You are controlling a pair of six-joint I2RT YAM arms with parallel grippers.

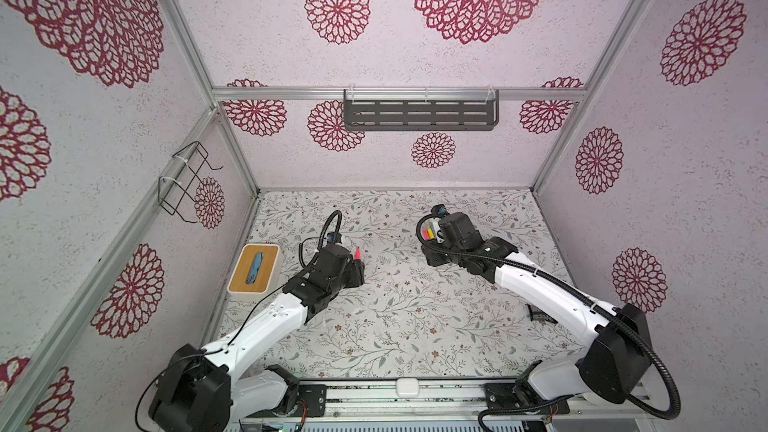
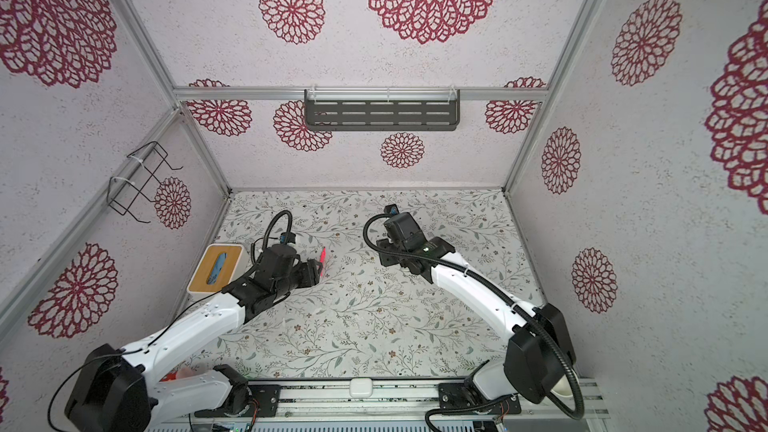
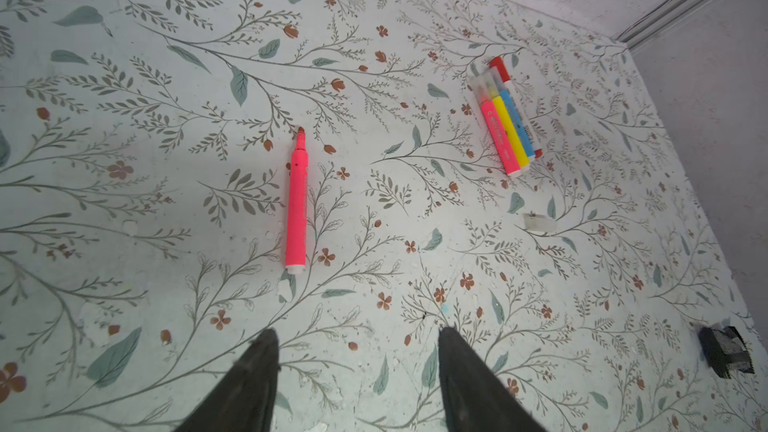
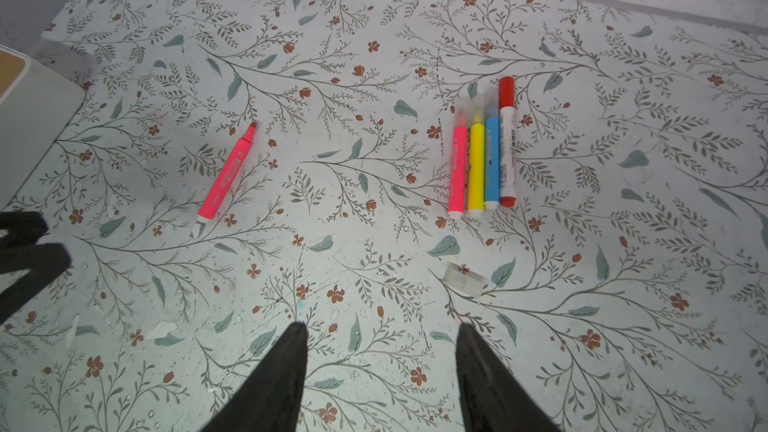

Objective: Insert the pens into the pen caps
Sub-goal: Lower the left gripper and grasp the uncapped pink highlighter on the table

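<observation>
An uncapped pink pen (image 3: pixel 296 205) lies alone on the floral table, also visible in both top views (image 1: pixel 358 254) (image 2: pixel 322 257). My left gripper (image 3: pixel 357 332) hovers open just short of its back end, holding nothing. Further right, a pink pen (image 4: pixel 457 172), a yellow pen (image 4: pixel 476 168), a blue pen (image 4: pixel 491 160) and a white pen with red ends (image 4: pixel 507 151) lie side by side, each wearing a cap. One loose clear pen cap (image 4: pixel 465 278) lies close in front of them. My right gripper (image 4: pixel 381 328) is open and empty, just short of that cap.
A wood-topped tissue box (image 1: pixel 254 272) stands at the table's left edge beside the left arm. A small black object (image 1: pixel 540 315) lies near the right wall. The left gripper's fingers (image 4: pixel 25 251) show at the edge of the right wrist view. Walls close the back and sides.
</observation>
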